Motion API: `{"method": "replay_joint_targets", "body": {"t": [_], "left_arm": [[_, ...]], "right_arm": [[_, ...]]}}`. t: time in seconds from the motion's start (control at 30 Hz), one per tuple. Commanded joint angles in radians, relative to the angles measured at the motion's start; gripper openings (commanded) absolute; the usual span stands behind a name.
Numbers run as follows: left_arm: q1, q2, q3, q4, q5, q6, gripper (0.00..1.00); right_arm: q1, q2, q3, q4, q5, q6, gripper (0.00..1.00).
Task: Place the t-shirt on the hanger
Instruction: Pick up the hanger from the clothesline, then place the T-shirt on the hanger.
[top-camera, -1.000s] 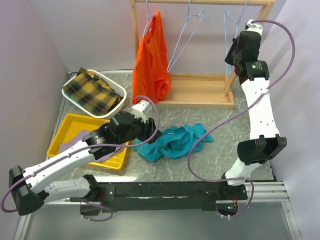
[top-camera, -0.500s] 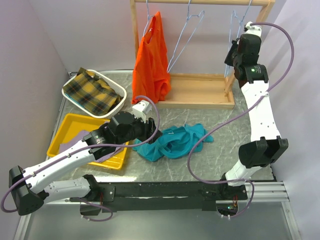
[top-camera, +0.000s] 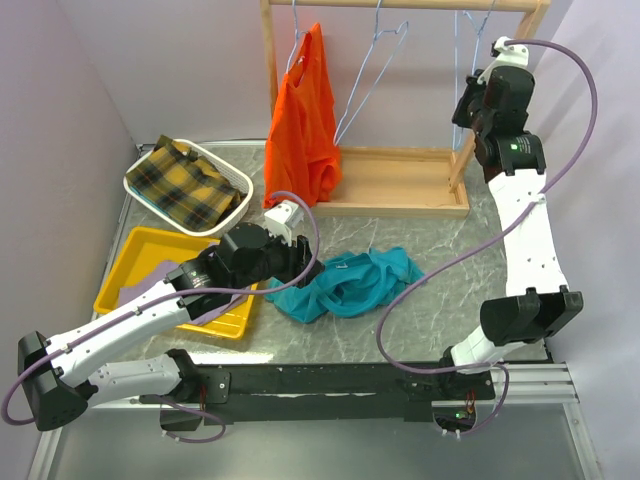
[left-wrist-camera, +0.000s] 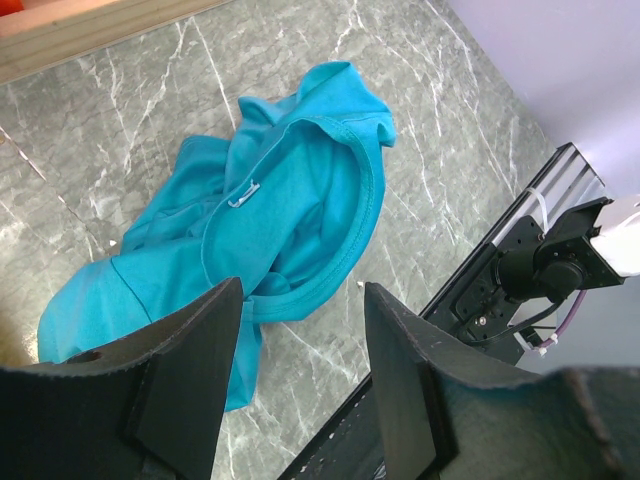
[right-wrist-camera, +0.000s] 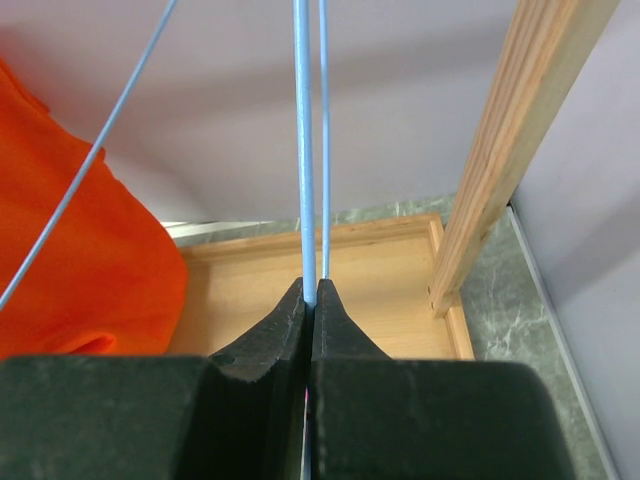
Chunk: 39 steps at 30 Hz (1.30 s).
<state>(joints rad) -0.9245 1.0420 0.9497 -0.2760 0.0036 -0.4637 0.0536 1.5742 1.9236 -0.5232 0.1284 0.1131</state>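
Right gripper (right-wrist-camera: 308, 298) pinches the hanger (right-wrist-camera: 304, 150) beside the rack (right-wrist-camera: 520, 150); we see the left gripper (left-wrist-camera: 303, 320) half open, empty, over the shirt (left-wrist-camera: 300, 190) before the rack.

The t-shirt (left-wrist-camera: 290, 210) is soft teal cloth, matt and rumpled. The counter (left-wrist-camera: 440, 150) looks like grey veined stone, smooth with a faint sheen. The hanger (right-wrist-camera: 304, 150) is thin, smooth pale-blue wire. The rack (right-wrist-camera: 525, 120) is bare pale wood. The left claw (left-wrist-camera: 300, 310) and right claw (right-wrist-camera: 308, 295) look like matt black plastic.
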Motion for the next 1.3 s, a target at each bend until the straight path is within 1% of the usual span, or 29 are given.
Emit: {"method": "replay_joint_targets", "body": {"t": [0.0,0.17,0.3,0.47,0.57,0.6,0.63,0.7,0.73,0.77,0.8,0.83,0.87,0.9,0.97,1.0,1.13,1.17,1.27], "left_arm": [[-0.002,-0.023,0.006,0.021,-0.001,0.014,0.58],[-0.002,-0.022,0.006,0.018,-0.001,0.008,0.62],[-0.002,-0.010,0.008,0.017,-0.001,0.002,0.66],[-0.002,0.007,0.011,0.021,-0.002,-0.010,0.66],[-0.004,0.018,-0.002,0.029,-0.001,-0.024,0.66],[-0.002,0.024,-0.008,0.034,-0.001,-0.030,0.65],[-0.004,0.027,-0.018,0.037,-0.017,-0.033,0.65],[-0.002,0.053,-0.026,0.034,-0.042,-0.049,0.64],[-0.004,0.061,-0.031,0.029,-0.056,-0.056,0.63],[-0.002,0.069,-0.037,0.026,-0.063,-0.073,0.60],[-0.004,0.079,-0.046,0.029,-0.068,-0.081,0.59],[-0.002,0.085,-0.066,0.032,-0.076,-0.090,0.58],[-0.004,0.089,-0.080,0.050,-0.086,-0.107,0.56],[-0.004,0.098,-0.094,0.061,-0.091,-0.116,0.56],[-0.004,0.111,-0.127,0.086,-0.093,-0.141,0.55],[-0.004,0.130,-0.134,0.104,-0.093,-0.147,0.54],[-0.004,0.180,-0.147,0.147,-0.108,-0.185,0.53],[-0.004,0.197,-0.147,0.156,-0.114,-0.191,0.52],[-0.005,0.214,-0.147,0.187,-0.142,-0.219,0.53]], "right_arm": [[-0.005,-0.086,-0.033,0.071,-0.024,-0.020,0.00],[-0.005,-0.184,-0.141,0.097,-0.056,0.017,0.00],[-0.003,-0.220,-0.169,0.052,-0.085,0.036,0.00],[0.006,-0.307,-0.253,0.023,-0.119,0.069,0.00],[0.021,-0.391,-0.348,-0.003,-0.148,0.086,0.00],[0.031,-0.420,-0.412,-0.012,-0.157,0.092,0.00],[0.040,-0.480,-0.449,-0.012,-0.167,0.106,0.00],[0.090,-0.548,-0.564,-0.014,-0.161,0.112,0.00],[0.110,-0.612,-0.599,-0.017,-0.156,0.128,0.00],[0.145,-0.640,-0.661,-0.030,-0.150,0.128,0.00],[0.210,-0.667,-0.685,-0.046,-0.132,0.128,0.00],[0.248,-0.715,-0.710,-0.060,-0.086,0.140,0.00],[0.274,-0.736,-0.757,-0.076,-0.091,0.148,0.00],[0.323,-0.756,-0.778,-0.089,-0.111,0.152,0.00],[0.360,-0.807,-0.819,-0.132,-0.125,0.183,0.00],[0.409,-0.824,-0.837,-0.141,-0.160,0.194,0.00],[0.491,-0.916,-0.902,-0.205,-0.200,0.281,0.00],[0.499,-0.930,-0.926,-0.224,-0.234,0.295,0.00],[0.519,-0.971,-0.942,-0.296,-0.263,0.327,0.00]]}}
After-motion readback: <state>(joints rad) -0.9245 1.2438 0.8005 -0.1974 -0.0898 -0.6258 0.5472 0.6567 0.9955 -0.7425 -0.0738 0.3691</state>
